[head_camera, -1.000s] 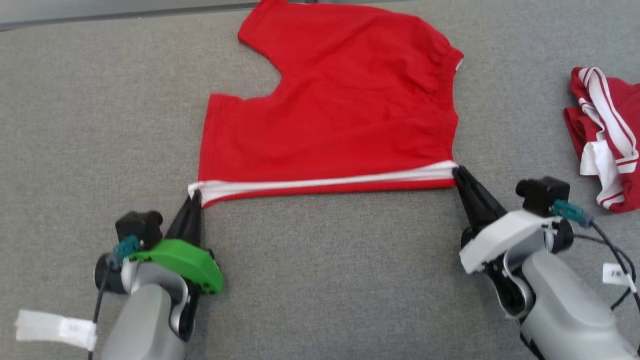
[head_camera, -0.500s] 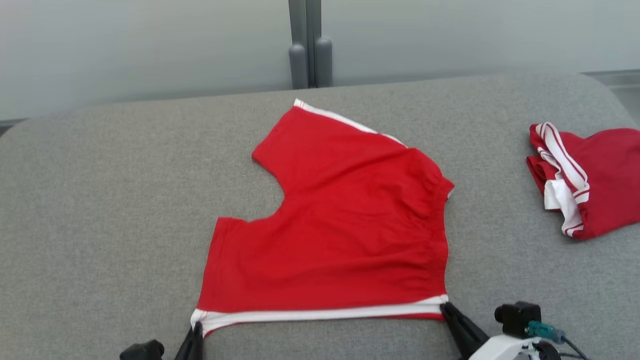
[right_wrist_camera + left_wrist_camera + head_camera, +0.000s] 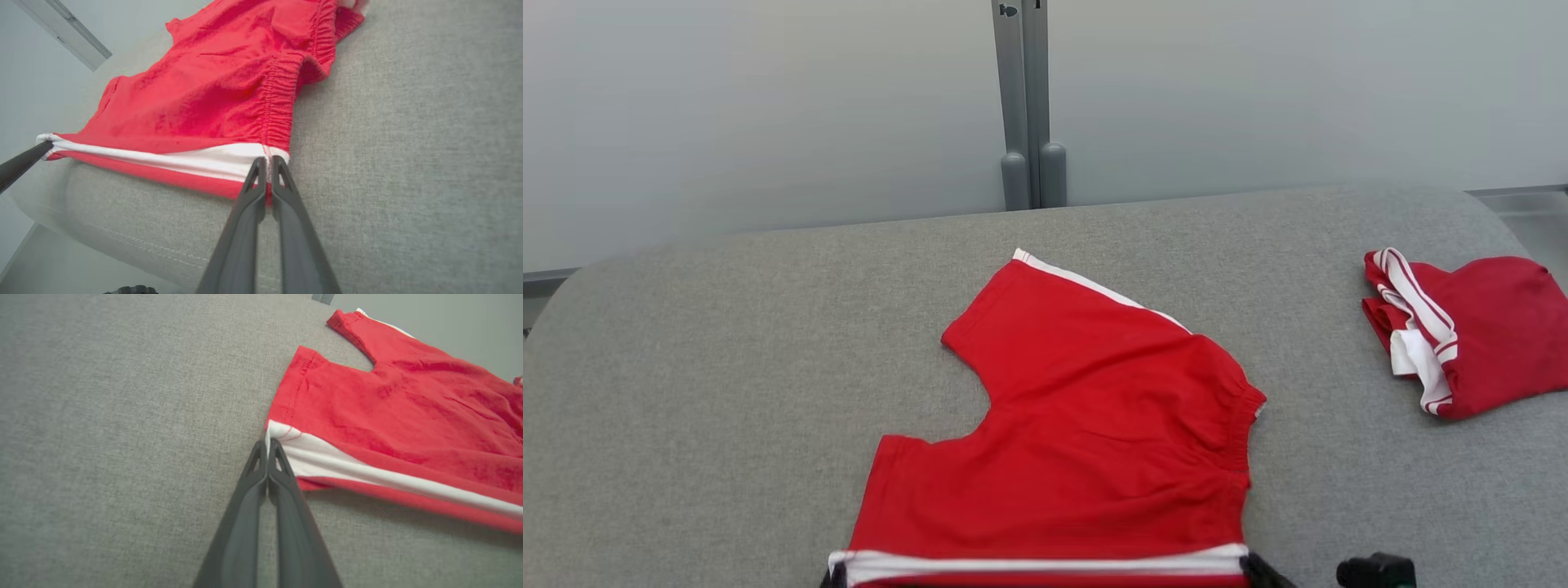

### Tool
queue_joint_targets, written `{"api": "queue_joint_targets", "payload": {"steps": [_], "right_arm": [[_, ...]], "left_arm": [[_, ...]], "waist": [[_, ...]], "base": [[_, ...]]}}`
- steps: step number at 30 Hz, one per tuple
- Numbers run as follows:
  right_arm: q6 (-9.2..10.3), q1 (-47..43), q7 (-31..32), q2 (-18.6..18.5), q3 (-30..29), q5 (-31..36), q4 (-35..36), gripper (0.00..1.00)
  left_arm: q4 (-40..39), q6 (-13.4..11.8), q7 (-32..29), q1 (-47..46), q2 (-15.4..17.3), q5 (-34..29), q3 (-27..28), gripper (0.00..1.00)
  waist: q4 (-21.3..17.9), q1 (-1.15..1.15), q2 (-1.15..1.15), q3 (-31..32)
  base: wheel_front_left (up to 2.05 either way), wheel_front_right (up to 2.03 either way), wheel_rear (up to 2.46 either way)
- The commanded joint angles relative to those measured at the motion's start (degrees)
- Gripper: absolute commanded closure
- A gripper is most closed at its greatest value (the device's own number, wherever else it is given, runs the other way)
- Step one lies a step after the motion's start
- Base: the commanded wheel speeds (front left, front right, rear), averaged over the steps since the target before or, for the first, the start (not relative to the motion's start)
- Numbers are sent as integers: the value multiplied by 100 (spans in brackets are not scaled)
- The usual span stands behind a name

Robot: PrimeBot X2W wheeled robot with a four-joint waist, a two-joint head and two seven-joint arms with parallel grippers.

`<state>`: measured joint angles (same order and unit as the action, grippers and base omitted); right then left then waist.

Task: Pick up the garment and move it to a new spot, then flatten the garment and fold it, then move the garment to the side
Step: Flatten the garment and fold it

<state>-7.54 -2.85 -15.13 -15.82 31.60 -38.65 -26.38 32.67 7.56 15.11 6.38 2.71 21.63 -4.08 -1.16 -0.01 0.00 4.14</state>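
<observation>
Left gripper and right gripper clamp shorts by striped corners at cushion near edge; light, limp cloth, corners suit.

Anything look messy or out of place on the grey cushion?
The second red garment at the far right lies bunched, stripes twisted. The red shorts lie fairly flat, near corners pinched by the left gripper and right gripper.

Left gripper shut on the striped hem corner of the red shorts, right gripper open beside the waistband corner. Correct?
No. The right gripper is shut too: the right wrist view shows it pinching the red shorts at the waistband corner. The left gripper is shut on the striped hem corner, as stated.
</observation>
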Motion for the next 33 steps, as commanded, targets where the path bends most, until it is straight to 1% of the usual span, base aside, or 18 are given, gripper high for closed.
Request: {"api": "queue_joint_targets", "payload": {"steps": [1, 4, 6, 8, 10, 14, 18, 21, 26, 33], "right_arm": [[12, 91, 0, -27, -121, 10, 136, 100], [12, 323, 0, 26, -392, 24, 432, 100], [11, 550, 0, 64, -516, 48, 529, 100], [11, 836, 0, 101, -619, 66, 501, 100], [10, 1236, 0, 165, -698, 116, 464, 100], [10, 1963, 0, 353, -982, 253, 170, 100], [9, 2636, 0, 636, -1227, 367, -172, 100], [8, 3020, 1, 856, -1290, 492, -429, 100], [8, 3365, 0, 1103, -1556, 608, -613, 100], [9, 3437, 0, 1252, -1701, 734, -569, 100]], "left_arm": [[-180, -17, -2, -143, 39, -24, -25, 100], [-570, -16, -2, -583, 38, -93, -151, 100], [-677, -16, -2, -959, 85, -148, -260, 100], [-583, -16, -2, -1408, 133, -174, -358, 100], [-462, -16, -2, -2051, 190, -250, -508, 100], [127, -17, -101, -3244, 266, -372, -718, 100], [758, -56, -213, -4354, 276, -570, -851, 100], [1293, -66, -343, -5035, 305, -768, -1033, 100], [2039, -113, -421, -5897, 304, -1033, -1288, 100], [2765, -259, -280, -6595, 345, -1123, -1360, 100]], "waist": [[-19, 1, 0, -69], [-64, 1, 0, -212], [-128, 1, 0, -350], [-222, 1, 0, -517], [-339, 1, 0, -821], [-575, 1, 0, -1436], [-828, 1, 0, -2028], [-1008, 1, 0, -2387], [-1244, 1, 0, -2794], [-1451, 1, 0, -3000]], "base": [[0, 0, 0], [0, 0, 0], [0, 0, 0], [0, 0, 0], [0, 0, 0], [0, 0, 0], [0, 0, 0], [0, 0, 0], [0, 0, 0], [0, 0, 0]]}}
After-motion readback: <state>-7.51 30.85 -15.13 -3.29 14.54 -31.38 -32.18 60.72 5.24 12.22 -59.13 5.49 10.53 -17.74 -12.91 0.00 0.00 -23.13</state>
